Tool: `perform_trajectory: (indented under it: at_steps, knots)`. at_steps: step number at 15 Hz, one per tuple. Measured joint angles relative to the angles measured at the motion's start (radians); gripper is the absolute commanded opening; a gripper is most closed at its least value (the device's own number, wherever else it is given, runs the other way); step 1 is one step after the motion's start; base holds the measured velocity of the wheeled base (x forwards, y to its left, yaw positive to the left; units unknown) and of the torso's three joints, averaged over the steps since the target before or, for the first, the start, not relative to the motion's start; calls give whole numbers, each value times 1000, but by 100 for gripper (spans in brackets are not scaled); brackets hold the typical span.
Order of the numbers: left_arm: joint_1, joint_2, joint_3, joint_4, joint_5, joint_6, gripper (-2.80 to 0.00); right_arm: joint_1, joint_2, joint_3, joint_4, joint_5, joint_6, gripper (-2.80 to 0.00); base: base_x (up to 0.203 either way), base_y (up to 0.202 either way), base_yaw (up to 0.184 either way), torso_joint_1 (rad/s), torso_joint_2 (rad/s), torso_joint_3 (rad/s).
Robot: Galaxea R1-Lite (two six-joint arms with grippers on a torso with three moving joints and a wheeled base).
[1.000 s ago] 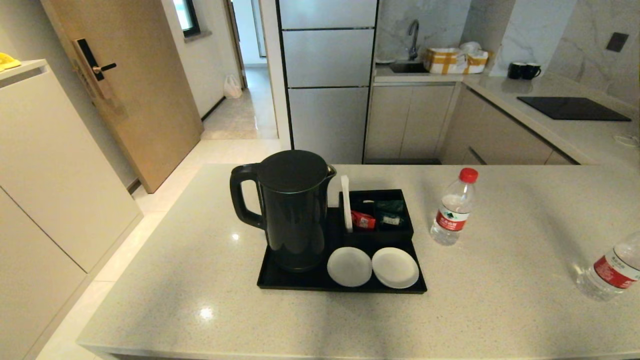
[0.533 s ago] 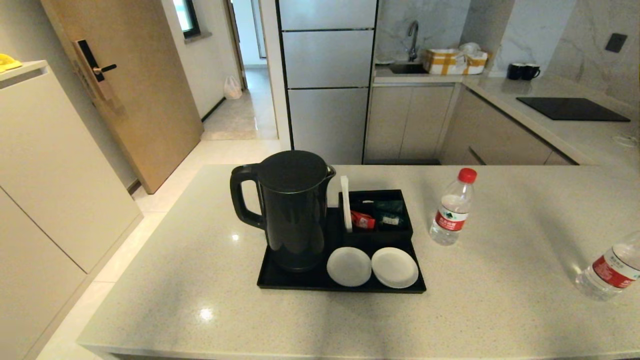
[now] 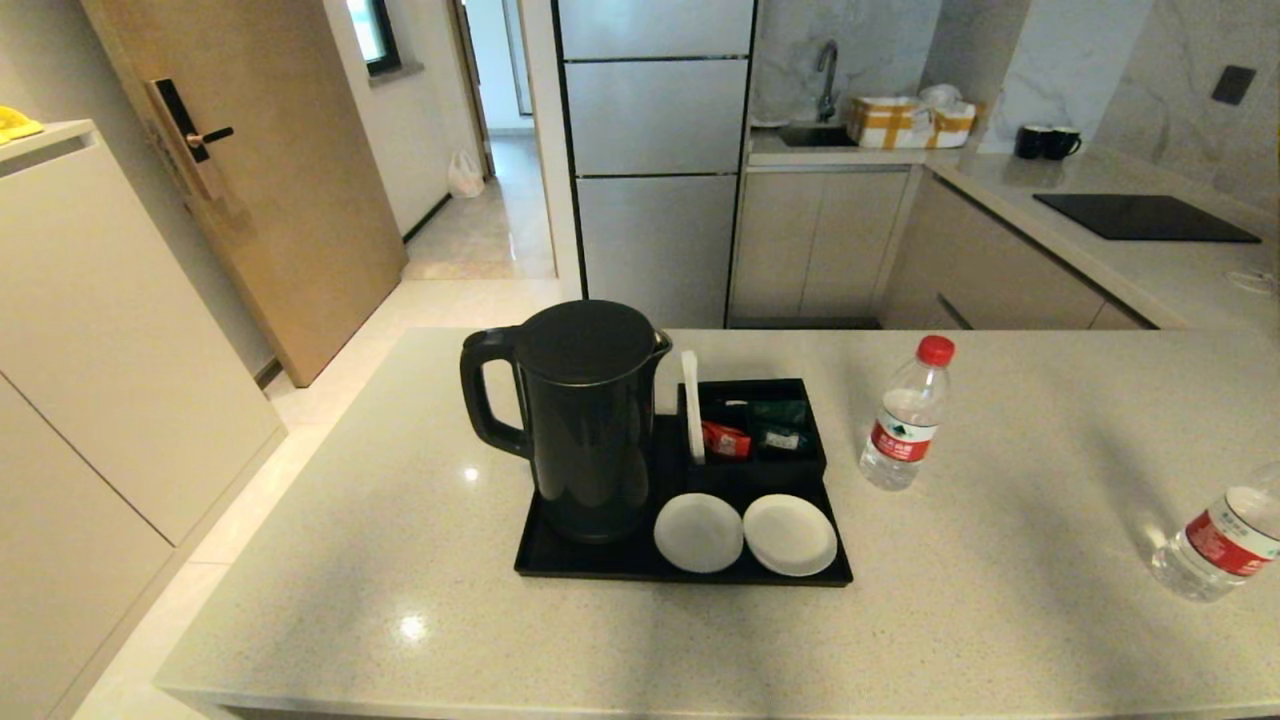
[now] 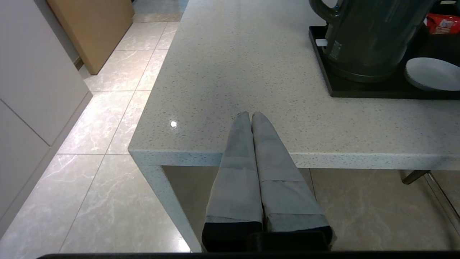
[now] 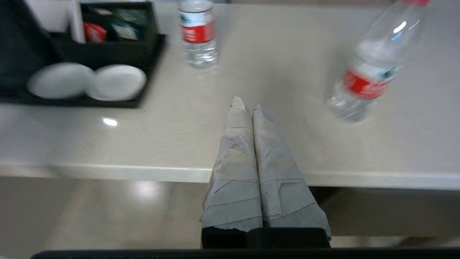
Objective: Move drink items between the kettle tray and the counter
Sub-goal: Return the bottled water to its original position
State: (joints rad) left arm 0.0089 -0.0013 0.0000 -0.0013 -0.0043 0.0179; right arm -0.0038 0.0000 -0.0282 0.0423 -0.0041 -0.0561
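Two clear water bottles with red caps stand on the grey speckled counter (image 3: pixel 1000 560). One bottle (image 3: pixel 906 413) (image 5: pixel 198 34) is just right of the black kettle tray (image 3: pixel 600 562); the other bottle (image 3: pixel 1220 540) (image 5: pixel 373 68) stands at the far right edge of the head view. The tray holds a black kettle (image 3: pixel 585 420), a compartment box (image 3: pixel 755 430) and two white coasters (image 3: pixel 745 534). My left gripper (image 4: pixel 250 115) is shut and empty over the counter's near left edge. My right gripper (image 5: pixel 245 104) is shut and empty at the near edge, between the two bottles. Neither gripper shows in the head view.
Red and green sachets (image 3: pixel 750 428) lie in the compartment box. Behind the counter are cabinets, a sink worktop (image 3: pixel 840 145) and a black hob (image 3: pixel 1145 216). Tiled floor (image 4: pixel 107 118) lies left of the counter.
The head view is unchanged; the far right bottle sits in the same place in the frame. Nothing on the counter has moved.
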Motion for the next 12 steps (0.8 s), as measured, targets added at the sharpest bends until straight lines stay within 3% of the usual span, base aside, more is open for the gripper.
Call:
perform_trajectory:
  at_steps: [2, 12]
  knots:
    - [0, 0, 0, 0, 1, -1, -280, 1, 0, 3, 27, 4, 44, -280, 0, 0, 0, 0, 0, 0]
    - [0, 0, 0, 0, 1, -1, -280, 1, 0, 2, 36, 2, 59, -280, 0, 0, 0, 0, 0, 0]
